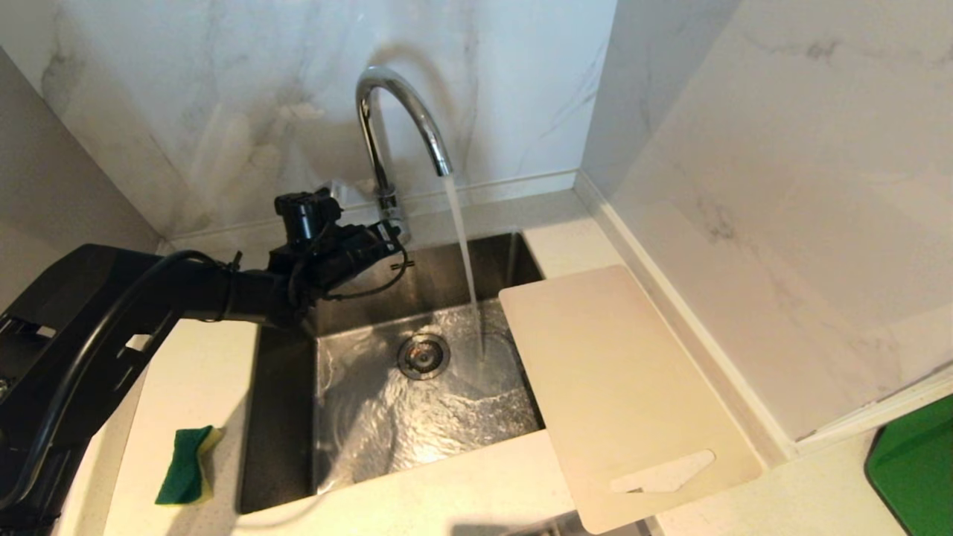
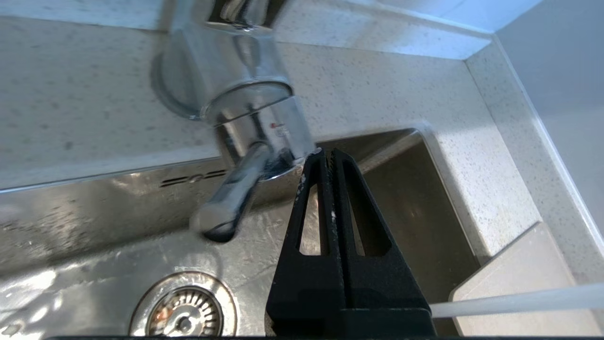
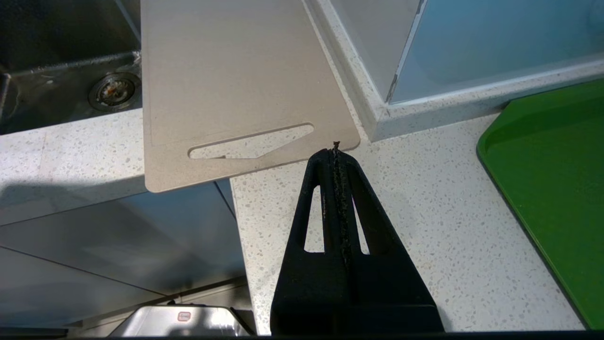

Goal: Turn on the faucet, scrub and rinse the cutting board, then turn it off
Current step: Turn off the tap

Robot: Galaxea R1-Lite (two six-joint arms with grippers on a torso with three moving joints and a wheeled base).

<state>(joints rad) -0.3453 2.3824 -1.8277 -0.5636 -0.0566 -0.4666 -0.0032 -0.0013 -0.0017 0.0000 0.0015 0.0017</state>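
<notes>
The cutting board [image 1: 624, 387] is lying on the counter [image 1: 417, 484] at the right of the sink [image 1: 283, 417], its left edge overhanging the basin and its slotted end sticking out past the counter's front edge; the faucet [image 1: 402, 112] is running, its stream falling just beside the drain [image 1: 423, 355]; the left gripper [image 1: 394, 249] is hanging at the faucet's base with its fingers pressed together on nothing; a green and yellow sponge [image 1: 186, 465] is sitting on the counter left of the sink; a green tray [image 1: 919, 469] is showing at the far right.

In the left wrist view, the left gripper's closed tips [image 2: 325, 156] are sitting right at the faucet body [image 2: 255, 113], beside its lever [image 2: 231, 198]; whether they are touching it cannot be told.

In the right wrist view, the right gripper [image 3: 336, 150] is hovering closed and empty over the counter, near the board's slotted corner.
</notes>
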